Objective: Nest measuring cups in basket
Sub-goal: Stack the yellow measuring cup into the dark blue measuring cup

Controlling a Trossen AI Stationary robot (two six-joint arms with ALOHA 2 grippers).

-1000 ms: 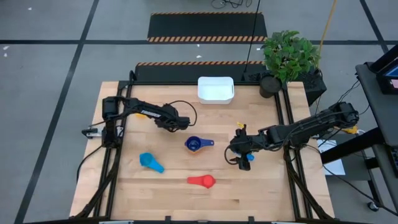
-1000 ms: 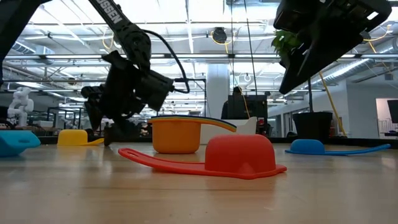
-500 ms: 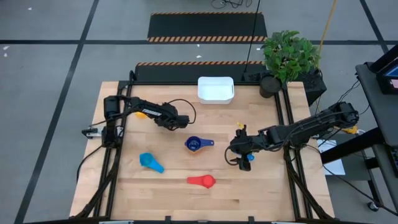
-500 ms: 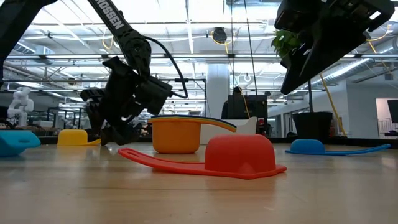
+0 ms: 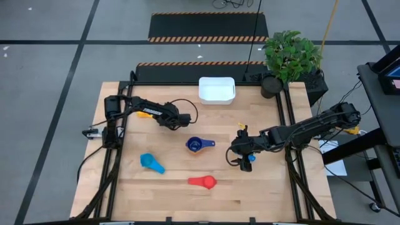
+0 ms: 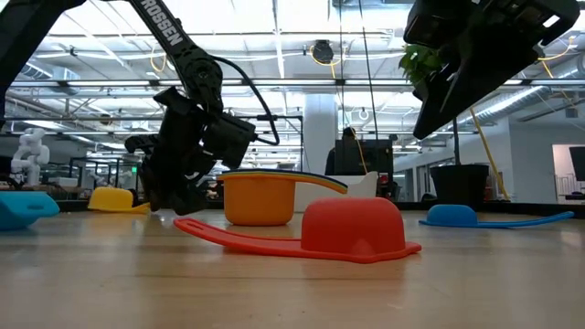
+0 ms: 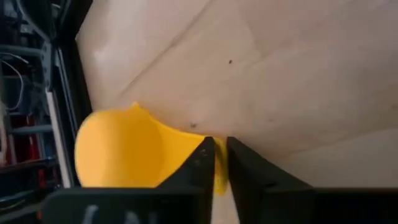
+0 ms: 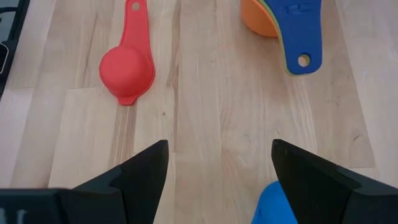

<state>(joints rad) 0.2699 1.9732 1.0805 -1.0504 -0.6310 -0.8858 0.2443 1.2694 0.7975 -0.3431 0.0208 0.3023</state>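
Since one second ago, the left gripper (image 5: 164, 117) has closed its two dark fingers on the handle of the small yellow plastic measuring cup (image 7: 121, 149), and this cup still sits on the table in the low view (image 6: 116, 197). Everything else lies as before.

On the light wooden table (image 5: 175, 187), the largest task thing is the white rectangular plastic basket (image 5: 217, 90), standing at the far edge in the middle, apart from all cups. Beside it, at the far right corner, stands a green leafy plant in a black pot (image 5: 289, 59).

Near the table centre sits a nested stack of cups with a dark blue one on top and an orange one at the bottom (image 5: 199, 144). A light blue cup (image 5: 151, 162) lies to the left of it, and a red cup (image 5: 203, 181) lies upside down near the front edge.

The right gripper (image 5: 240, 152) hovers at the right of the stack with jaws wide apart, over a blue cup (image 8: 275, 204), not holding it.
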